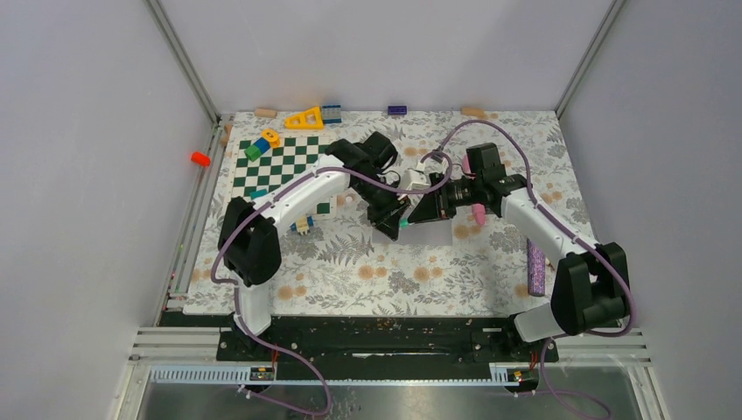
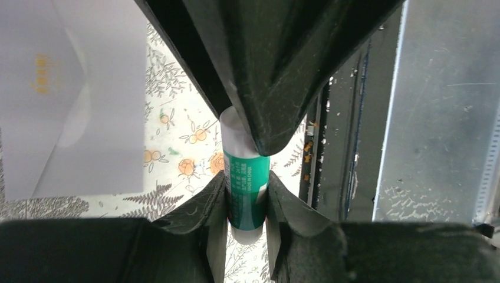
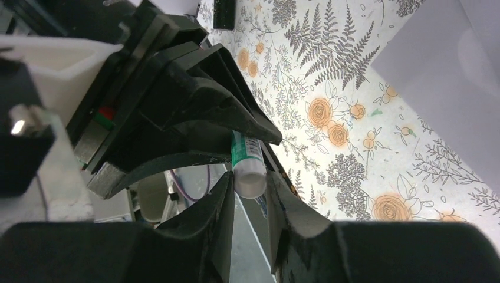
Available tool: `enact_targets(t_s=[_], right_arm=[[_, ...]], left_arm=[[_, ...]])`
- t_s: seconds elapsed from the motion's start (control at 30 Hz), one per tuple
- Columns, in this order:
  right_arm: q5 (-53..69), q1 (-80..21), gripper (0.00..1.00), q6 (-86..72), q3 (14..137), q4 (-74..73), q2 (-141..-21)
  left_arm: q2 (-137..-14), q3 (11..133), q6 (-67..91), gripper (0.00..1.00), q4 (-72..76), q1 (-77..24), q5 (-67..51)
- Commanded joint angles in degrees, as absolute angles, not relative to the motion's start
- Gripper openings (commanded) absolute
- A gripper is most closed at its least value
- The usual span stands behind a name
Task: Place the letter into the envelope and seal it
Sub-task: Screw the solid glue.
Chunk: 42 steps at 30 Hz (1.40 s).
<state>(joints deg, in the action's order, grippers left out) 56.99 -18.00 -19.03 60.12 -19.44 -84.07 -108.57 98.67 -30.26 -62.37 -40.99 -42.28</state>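
A green-and-white glue stick (image 1: 404, 225) is held between both grippers above the middle of the floral mat. My left gripper (image 2: 246, 191) is shut on its green body (image 2: 246, 174). My right gripper (image 3: 249, 180) is shut on its white cap end (image 3: 249, 181), fingertips facing the left gripper's. The pale grey-lavender envelope (image 1: 430, 233) lies flat on the mat under the two grippers. It also shows at the upper left in the left wrist view (image 2: 71, 100) and the upper right in the right wrist view (image 3: 448, 71). No separate letter is in view.
A green-and-white chequered board (image 1: 284, 162) lies at the back left with toy blocks on it and a yellow triangle (image 1: 305, 118) behind it. A purple studded block (image 1: 535, 267) lies at the right. A pink object (image 1: 479, 213) sits under the right arm. An orange cylinder (image 1: 200, 158) lies off the mat at the left.
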Motion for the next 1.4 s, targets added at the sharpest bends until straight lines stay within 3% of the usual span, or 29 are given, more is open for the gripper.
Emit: enact_targets(t_s=[0.0,0.33,0.53,0.63,0.83,1.07,1.37], right_arm=[[56.1,-18.4,0.26,-9.5,60.5,-19.9,-79.8],[56.9,-18.5,0.39,-0.9,55.5,-16.6,-73.8],[54.2,-18.6,0.69,4.1,51.2,-11.8,-69.6],[53.1,-18.5,0.74,-1.6,52.5,-12.2,-70.3],[58.9,-18.2,0.76,-17.6,58.9,-16.9,-77.9],[57.3,-18.4,0.61,-21.5,58.5,-16.7,-79.0],[55.2,-18.6,0.57,-23.9,58.8,-16.9,-81.4]], left_arm=[[-109.3,103.1,-34.2,0.09,-68.0,-41.3,-54.5],[-112.3,106.1,-35.7,0.08,-73.2,-40.4,-61.8],[-113.9,107.8,-37.4,0.08,-76.5,-40.2,-64.0],[-113.1,107.4,-35.1,0.07,-74.4,-40.3,-61.5],[-106.2,98.6,-23.6,0.07,-58.0,-40.6,-49.2],[-105.3,97.5,-21.8,0.07,-56.1,-40.6,-46.2],[-104.4,96.7,-22.1,0.07,-55.7,-41.8,-43.9]])
